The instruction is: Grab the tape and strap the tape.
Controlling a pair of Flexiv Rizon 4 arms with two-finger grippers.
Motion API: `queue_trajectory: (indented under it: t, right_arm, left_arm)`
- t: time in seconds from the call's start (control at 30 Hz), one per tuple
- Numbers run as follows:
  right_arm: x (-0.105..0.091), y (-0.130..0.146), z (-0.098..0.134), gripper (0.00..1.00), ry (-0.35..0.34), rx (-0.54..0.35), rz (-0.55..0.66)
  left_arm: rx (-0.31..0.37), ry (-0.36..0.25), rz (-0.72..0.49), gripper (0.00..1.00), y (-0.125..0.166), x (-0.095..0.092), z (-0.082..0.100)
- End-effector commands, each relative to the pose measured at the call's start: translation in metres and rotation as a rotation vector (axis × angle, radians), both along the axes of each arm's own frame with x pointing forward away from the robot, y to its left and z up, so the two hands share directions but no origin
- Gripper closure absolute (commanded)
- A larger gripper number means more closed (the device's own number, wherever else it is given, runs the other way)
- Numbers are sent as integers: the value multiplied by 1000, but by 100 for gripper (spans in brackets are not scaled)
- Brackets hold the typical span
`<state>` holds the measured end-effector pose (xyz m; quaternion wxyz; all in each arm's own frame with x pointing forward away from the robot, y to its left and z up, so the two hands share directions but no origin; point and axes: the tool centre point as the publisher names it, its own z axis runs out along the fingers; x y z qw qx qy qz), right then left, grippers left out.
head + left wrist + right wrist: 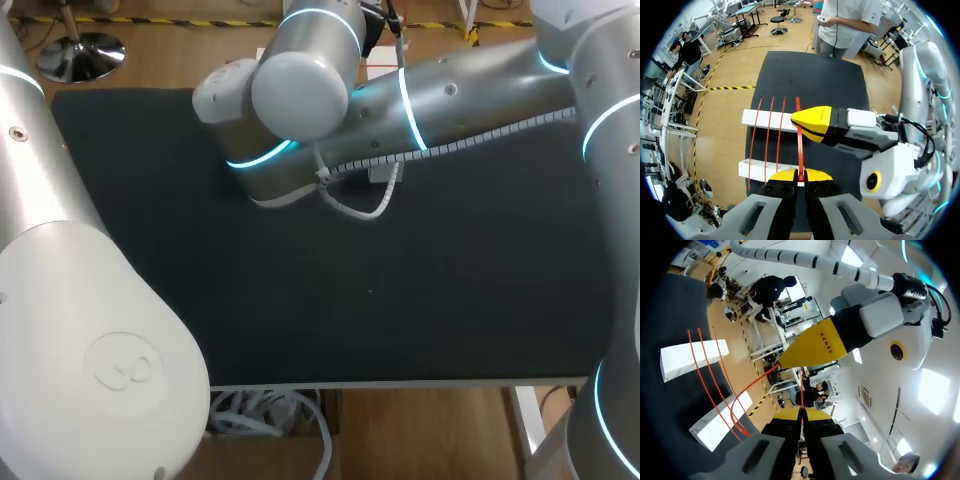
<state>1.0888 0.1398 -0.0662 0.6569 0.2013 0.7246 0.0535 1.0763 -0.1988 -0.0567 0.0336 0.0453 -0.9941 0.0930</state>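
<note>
Jaws hidden in head view; right arm [450, 90] crosses far side of black bench [400, 300]. Left wrist view: left jaws clenched on red tape [800, 150] held up above two white blocks [762, 119]; right jaws pinch same strand just ahead. Right wrist view: right jaws clamped on thin red strand.
</note>
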Motion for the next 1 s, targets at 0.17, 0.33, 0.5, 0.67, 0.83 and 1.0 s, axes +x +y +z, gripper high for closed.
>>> queue_trajectory:
  t: [0.17,0.33,0.5,0.67,0.83,1.0]
  right_arm:
    - [1,2,2,100,9,5,-1]
    - [0,6,2,100,12,6,2]
    - [0,8,2,100,14,4,9]
    - [2,10,3,100,9,5,11]
    - [2,13,3,100,9,4,14]
    - [1,14,3,100,9,6,18]
  left_arm:
    - [3,2,0,100,0,0,1]
    - [3,2,0,100,0,0,1]
    - [3,2,0,100,0,0,1]
    - [3,2,0,100,0,0,1]
    - [3,2,0,100,0,0,1]
    - [3,2,0,100,0,0,1]
